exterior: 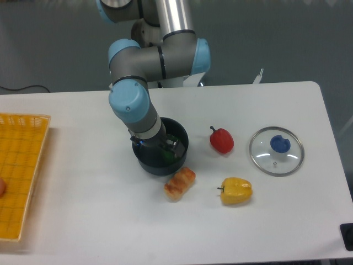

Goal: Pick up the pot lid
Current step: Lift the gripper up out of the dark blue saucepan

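Yellow stemmed item (236,191): one, nearest, lower right of the frame. Pot lid (274,157): one, clear, round, blue knob (280,144), no long axis; lay on the surface (99,204), right of the frame. Gripper (157,148): one, at a black bowl (157,168), left of centre; whether its jaws were parted, I could not tell. Lid bore rightward from them, well apart, roughly level, beyond a red item (222,141).

The top edge cut off the blue-and-grey robot arm (132,99), which hid part of the round black pot (157,168). The dark two-finger gripper (172,148) partly covered a dark green thing (172,157) inside, its shape unclear. The left edge cropped the yellow plastic crate (14,221) and an orange-red rounded thing (1,186); the right edge, a black object (347,232).
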